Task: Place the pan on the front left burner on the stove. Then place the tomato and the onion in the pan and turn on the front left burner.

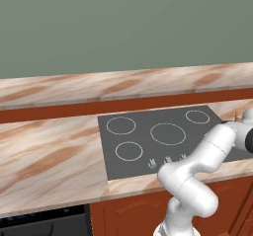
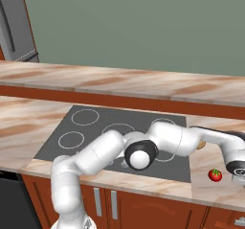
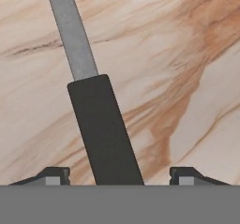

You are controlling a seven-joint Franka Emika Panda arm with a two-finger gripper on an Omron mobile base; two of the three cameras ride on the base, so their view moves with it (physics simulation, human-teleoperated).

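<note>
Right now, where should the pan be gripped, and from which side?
By the black grip of the pan handle, from straight above. It lies flat on the counter, a narrow straight bar running between the open fingers, so they can close across its width.

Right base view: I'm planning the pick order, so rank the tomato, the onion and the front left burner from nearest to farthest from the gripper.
1. tomato, on the counter just left of the gripper.
2. onion, partly behind the forearm, farther back.
3. front left burner, far left on the stove.

Matt black grip and grey metal shaft of the pan [image 3: 101, 124]; polished marble-look counter [image 3: 187, 54].
</note>
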